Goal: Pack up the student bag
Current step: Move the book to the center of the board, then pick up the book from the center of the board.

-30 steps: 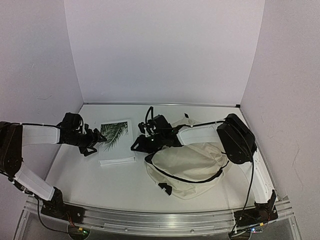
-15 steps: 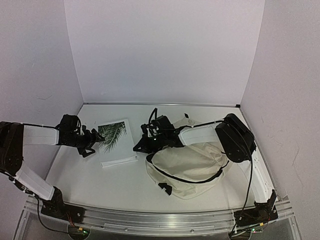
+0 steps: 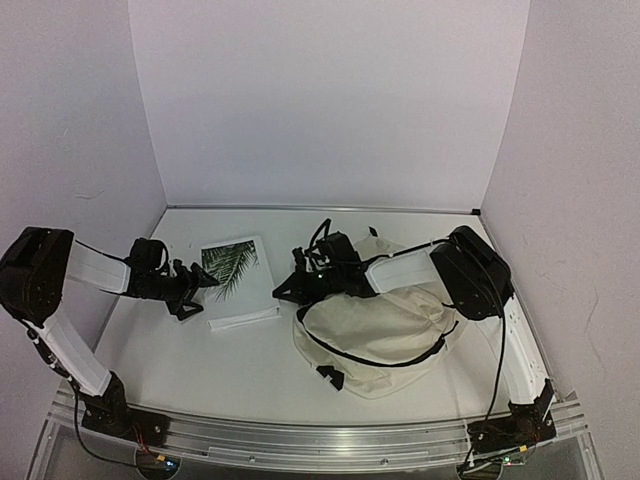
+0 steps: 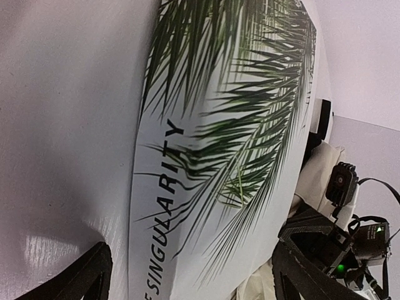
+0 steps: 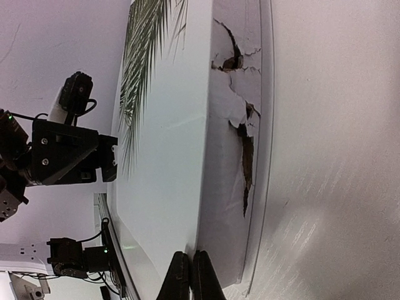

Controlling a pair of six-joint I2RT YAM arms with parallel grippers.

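The student bag (image 3: 375,325), a large cream fabric backpack with a black strap (image 3: 372,361) looping across it, lies slumped on the right half of the tabletop, between the centre and the right edge. It looks soft, light and floppy, likely to sag and fold when lifted. The firmest holds appear to be the strap or the fabric rim on its far-left side, though whether its mouth is open cannot be told. Plain pale lilac walls (image 3: 320,100) enclose the scene on three sides. The tabletop (image 3: 250,370) is smooth, white and faintly glossy, so things probably slide easily on it. A white book (image 3: 238,282) with a green palm leaf on its cover lies flat in the left middle, just beside the bag; its spine paper is torn. The left gripper (image 3: 203,288) sits at the book's left side, fingers spread wide, grasping nothing. The right gripper (image 5: 190,275) sits at the book's right side, fingers pinching the edge of its cover.
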